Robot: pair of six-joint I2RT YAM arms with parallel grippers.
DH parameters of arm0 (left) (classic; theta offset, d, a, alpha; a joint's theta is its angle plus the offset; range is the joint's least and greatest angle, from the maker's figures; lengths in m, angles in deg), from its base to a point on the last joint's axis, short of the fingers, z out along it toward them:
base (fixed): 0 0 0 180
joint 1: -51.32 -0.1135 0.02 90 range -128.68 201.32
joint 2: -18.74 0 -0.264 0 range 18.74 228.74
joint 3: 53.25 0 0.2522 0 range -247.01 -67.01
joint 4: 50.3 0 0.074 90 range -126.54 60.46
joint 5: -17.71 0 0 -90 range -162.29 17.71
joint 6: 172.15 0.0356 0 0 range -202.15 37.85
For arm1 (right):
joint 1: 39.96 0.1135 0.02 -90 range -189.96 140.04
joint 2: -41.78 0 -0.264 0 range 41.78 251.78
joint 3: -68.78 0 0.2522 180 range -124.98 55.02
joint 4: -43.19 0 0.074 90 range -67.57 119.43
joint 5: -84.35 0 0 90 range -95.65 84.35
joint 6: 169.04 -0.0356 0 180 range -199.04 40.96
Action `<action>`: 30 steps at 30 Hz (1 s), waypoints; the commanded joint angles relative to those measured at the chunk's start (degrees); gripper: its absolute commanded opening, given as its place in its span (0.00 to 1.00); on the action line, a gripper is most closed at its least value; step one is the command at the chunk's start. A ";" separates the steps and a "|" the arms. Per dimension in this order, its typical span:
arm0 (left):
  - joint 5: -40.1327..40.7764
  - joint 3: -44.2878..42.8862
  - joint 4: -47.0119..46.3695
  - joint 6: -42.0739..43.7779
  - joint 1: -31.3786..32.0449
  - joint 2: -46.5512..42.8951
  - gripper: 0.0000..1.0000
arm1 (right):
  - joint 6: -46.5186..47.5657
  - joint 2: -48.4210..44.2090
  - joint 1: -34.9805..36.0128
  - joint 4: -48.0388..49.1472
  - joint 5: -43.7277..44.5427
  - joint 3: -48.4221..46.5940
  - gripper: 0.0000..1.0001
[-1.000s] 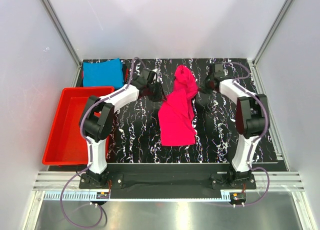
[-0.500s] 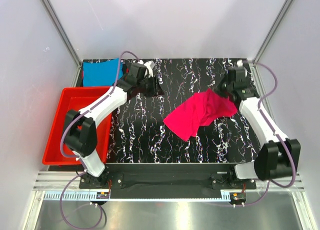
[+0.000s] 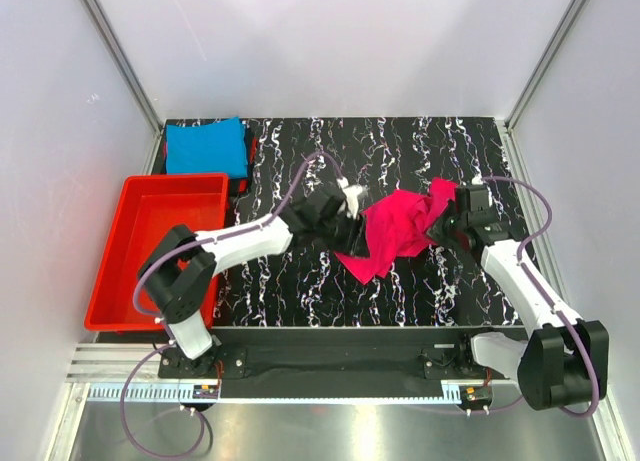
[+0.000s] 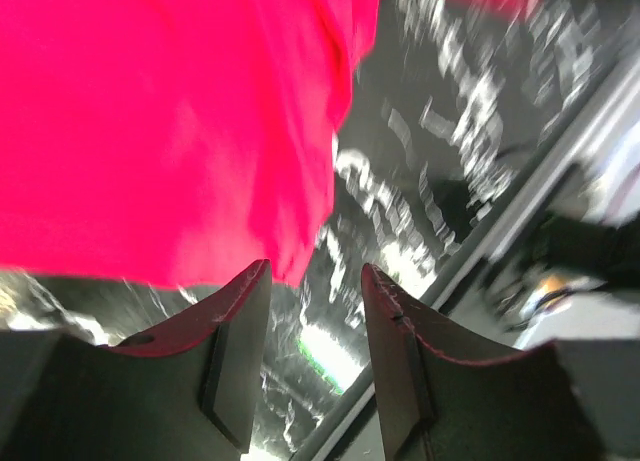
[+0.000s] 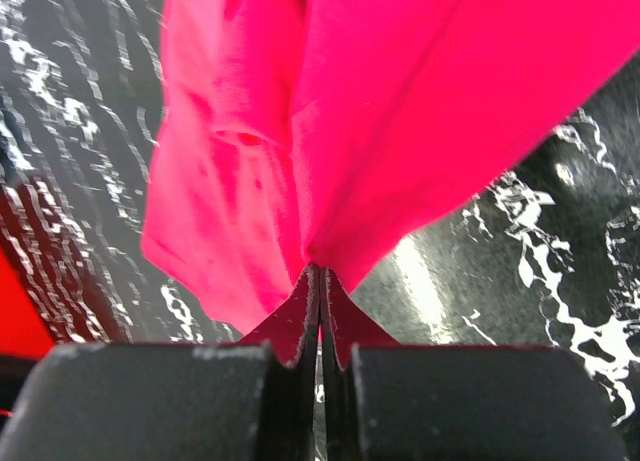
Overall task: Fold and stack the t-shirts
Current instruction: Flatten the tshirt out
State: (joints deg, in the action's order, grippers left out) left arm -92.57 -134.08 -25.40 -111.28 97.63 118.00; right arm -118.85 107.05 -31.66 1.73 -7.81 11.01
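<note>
A black table [image 3: 300,281] veined with white marbling fills the middle of a booth. Plain white walls close it in: a back wall [image 3: 340,41] behind the table, a left wall [image 3: 50,181] and a right wall [image 3: 600,181] beside it. Slanted aluminium posts [image 3: 115,56] rise from the table's far corners. Along its near edge runs a slotted aluminium rail [image 3: 110,361], then a brushed steel sheet [image 3: 340,431] with a bright streak of glare at its middle.
</note>
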 commanded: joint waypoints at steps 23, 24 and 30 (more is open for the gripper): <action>32.58 -7.55 10.57 16.47 18.12 9.19 0.49 | 0.96 -0.59 0.14 2.48 -1.89 -5.56 0.00; 32.49 -7.38 9.96 16.29 18.21 9.37 0.50 | 1.05 -0.68 0.14 2.57 -1.89 -5.56 0.00; 32.49 -9.04 8.64 15.76 19.35 11.04 0.50 | 0.96 -0.94 0.14 3.10 -2.42 -5.30 0.00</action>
State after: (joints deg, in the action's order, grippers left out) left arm -61.44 -139.89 -14.12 -95.56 116.14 128.49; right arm -118.50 107.40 -31.66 3.70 -9.77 8.04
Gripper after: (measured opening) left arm 0.499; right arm 0.011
